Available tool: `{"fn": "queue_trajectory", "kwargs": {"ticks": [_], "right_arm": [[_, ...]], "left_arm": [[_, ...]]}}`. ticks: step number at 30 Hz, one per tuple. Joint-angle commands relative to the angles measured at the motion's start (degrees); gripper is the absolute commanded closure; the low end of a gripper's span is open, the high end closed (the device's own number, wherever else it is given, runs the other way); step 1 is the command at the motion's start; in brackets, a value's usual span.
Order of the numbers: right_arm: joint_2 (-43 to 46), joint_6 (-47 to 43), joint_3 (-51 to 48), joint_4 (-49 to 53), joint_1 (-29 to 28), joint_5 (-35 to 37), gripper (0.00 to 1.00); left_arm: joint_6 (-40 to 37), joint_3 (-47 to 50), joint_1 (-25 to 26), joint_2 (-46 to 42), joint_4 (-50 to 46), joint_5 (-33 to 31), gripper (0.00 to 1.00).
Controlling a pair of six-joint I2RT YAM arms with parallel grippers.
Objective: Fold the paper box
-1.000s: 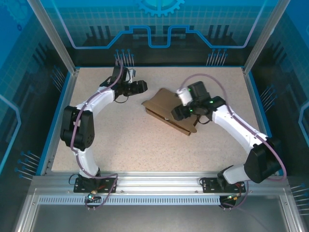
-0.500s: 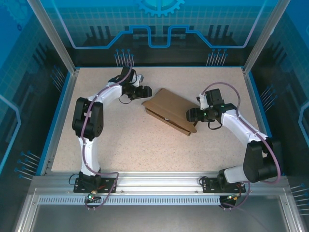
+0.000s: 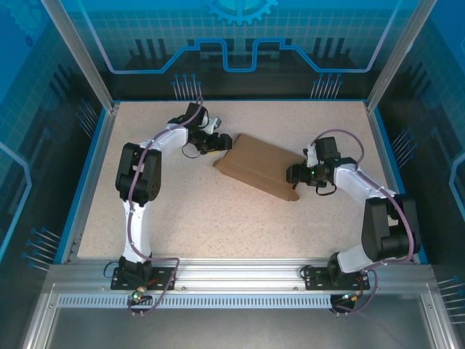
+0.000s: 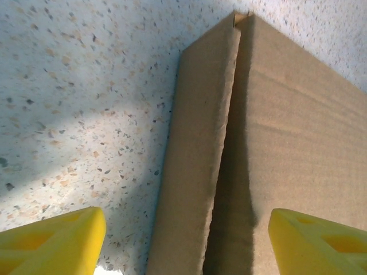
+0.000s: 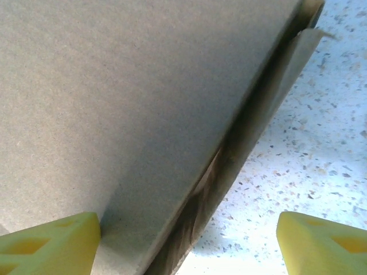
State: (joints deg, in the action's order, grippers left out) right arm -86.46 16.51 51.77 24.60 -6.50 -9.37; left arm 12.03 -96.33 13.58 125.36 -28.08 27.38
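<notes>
The paper box (image 3: 258, 166) lies folded shut in the middle of the table, a flat brown cardboard mailer set at a slant. My left gripper (image 3: 221, 143) is at its far-left corner, open. In the left wrist view the box's side wall (image 4: 195, 172) and lid (image 4: 304, 137) run between the yellow fingertips (image 4: 51, 240), with a dark slit between wall and lid. My right gripper (image 3: 293, 174) is at the box's right end, open. In the right wrist view the lid (image 5: 132, 97) and a narrow gap under it lie between the spread fingertips (image 5: 324, 240).
The speckled table (image 3: 218, 218) has free room in front of the box and to both sides. Blue rails edge the table at left (image 3: 91, 182) and right (image 3: 389, 167). An aluminium frame (image 3: 240, 273) runs along the near edge by the arm bases.
My right gripper has come off the top of the box and moved to its right end. My left gripper has shifted right to the box's far-left corner. The box now lies flatter.
</notes>
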Motion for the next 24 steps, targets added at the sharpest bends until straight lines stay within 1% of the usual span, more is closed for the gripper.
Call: {"fn": "queue_trajectory", "kwargs": {"ticks": [1,6,10,13,16,20,24], "right_arm": [[-2.49,0.08,1.69,-1.20,1.28,-2.63,0.21],[-5.39,-1.01,4.55,-1.58,1.64,-4.91,0.25],[-8.73,-2.03,8.42,-1.28,1.35,-7.56,0.28],[-11.56,-3.48,12.32,0.41,-0.28,-6.58,0.28],[-13.55,-4.85,16.27,2.73,-1.81,-3.01,0.28],[-11.45,-6.17,17.69,4.30,-2.42,3.60,0.23],[-6.64,-7.02,15.13,5.81,-2.50,6.94,0.21]], "left_arm": [[-0.64,-0.71,0.47,1.14,-1.34,3.85,0.26],[-0.67,4.66,0.98,-1.92,0.28,3.83,0.29],[-0.50,11.08,1.61,-6.20,2.40,3.14,0.29],[-0.72,15.81,2.14,-9.20,3.74,1.96,0.29],[-0.13,19.80,2.20,-12.33,5.10,-2.34,0.28],[1.59,23.47,2.21,-17.27,6.53,-13.09,0.23],[2.86,27.96,2.24,-23.28,9.57,-17.06,0.19]]}}
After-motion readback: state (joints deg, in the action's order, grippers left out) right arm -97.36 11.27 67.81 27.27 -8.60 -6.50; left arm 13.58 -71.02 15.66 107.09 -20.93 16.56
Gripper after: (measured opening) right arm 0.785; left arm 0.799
